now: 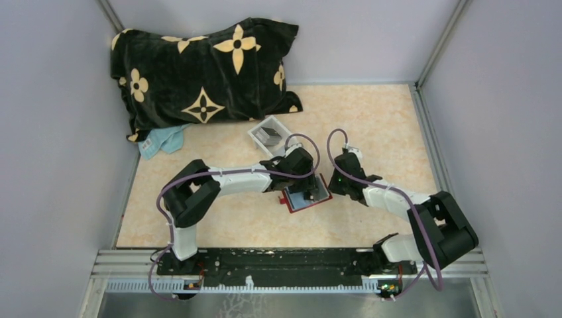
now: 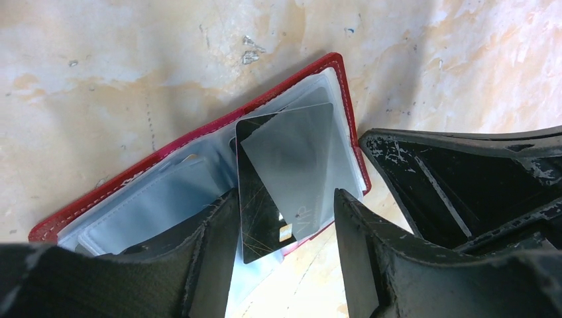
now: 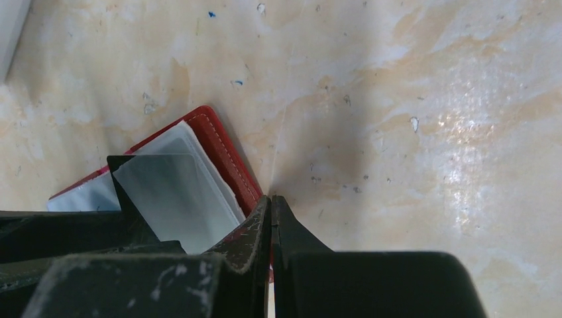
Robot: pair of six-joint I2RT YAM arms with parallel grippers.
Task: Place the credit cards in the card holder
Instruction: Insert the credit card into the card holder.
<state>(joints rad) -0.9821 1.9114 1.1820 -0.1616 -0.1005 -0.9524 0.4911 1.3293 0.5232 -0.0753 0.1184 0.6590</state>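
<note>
Over the open card holder (image 2: 152, 199), the left tool (image 2: 285, 199) pinches one credit card (image 2: 291, 152), not yet slotted. The right tool (image 3: 272, 202) rests pressed together, and other cards (image 1: 268, 136) seem to lie in the white tray (image 1: 262, 125).

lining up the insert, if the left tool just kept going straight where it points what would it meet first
The black card gripped in the left tool leads, so that card would meet the open card holder first, on its inner face. It looks close already, though depth is hard to judge.
</note>
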